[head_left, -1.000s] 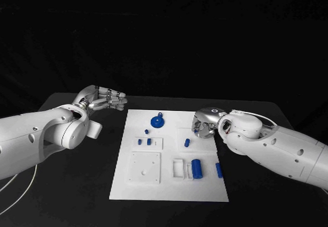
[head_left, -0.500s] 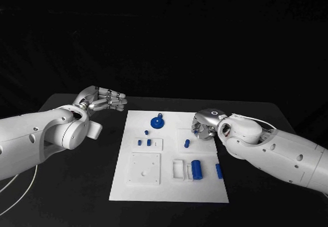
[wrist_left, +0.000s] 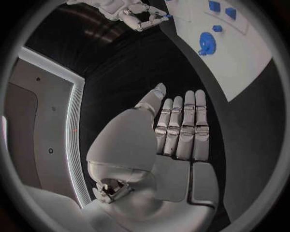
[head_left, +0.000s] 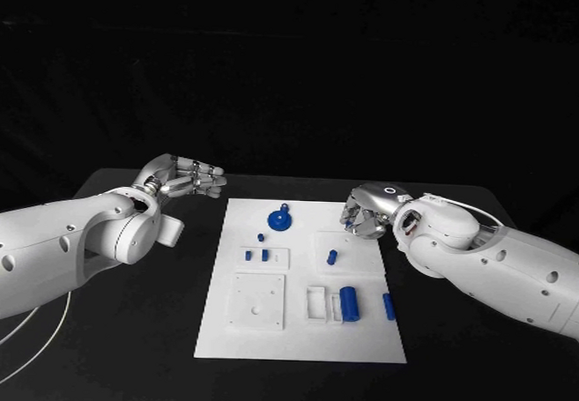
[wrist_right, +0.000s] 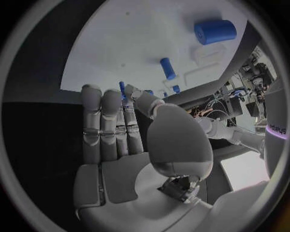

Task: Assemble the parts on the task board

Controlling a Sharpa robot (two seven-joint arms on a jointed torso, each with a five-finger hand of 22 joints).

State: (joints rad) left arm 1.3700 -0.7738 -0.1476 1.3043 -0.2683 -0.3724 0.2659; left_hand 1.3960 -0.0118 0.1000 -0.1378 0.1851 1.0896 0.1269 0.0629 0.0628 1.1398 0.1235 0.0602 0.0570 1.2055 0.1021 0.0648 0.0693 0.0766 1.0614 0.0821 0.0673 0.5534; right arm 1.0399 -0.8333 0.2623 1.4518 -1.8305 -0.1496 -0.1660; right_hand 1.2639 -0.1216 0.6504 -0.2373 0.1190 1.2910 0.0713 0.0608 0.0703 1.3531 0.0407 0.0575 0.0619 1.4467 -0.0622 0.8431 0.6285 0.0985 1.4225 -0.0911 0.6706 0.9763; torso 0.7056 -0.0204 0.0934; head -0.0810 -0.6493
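- Nearest on the black table [head_left: 461, 374], flat between the two arms: white rectangular task board [head_left: 298, 333].
- On the board's near right part: thick blue cylinder [head_left: 349, 301] lying by a white slot, with a slim blue bar [head_left: 388, 305] just beside it towards the right edge.
- Further in, at mid-board: short blue peg [head_left: 330, 253] on the right half; pair of small blue blocks [head_left: 249, 253] on the left half, with a tiny blue stud [head_left: 261, 237] just beyond them.
- Beyond those, near the far edge: round blue toothed gear [head_left: 279, 219], lying flat, apart from both hands.
- Over the board's far right corner: right hand [head_left: 366, 216], fingers [wrist_right: 108, 125] bent down and side by side, thumb bent in towards the first fingertip.
- Pinched at those tips, as far as can be told: small blue piece [wrist_left: 166, 16], clear of the board; short peg and gear both well apart from it.
- Off the board's far left corner, over bare table: left hand [head_left: 186, 177], fingers [wrist_left: 181, 125] stretched out flat side by side, thumb alongside, nothing in its hold, no part touching it; gear nearest, yet well apart.
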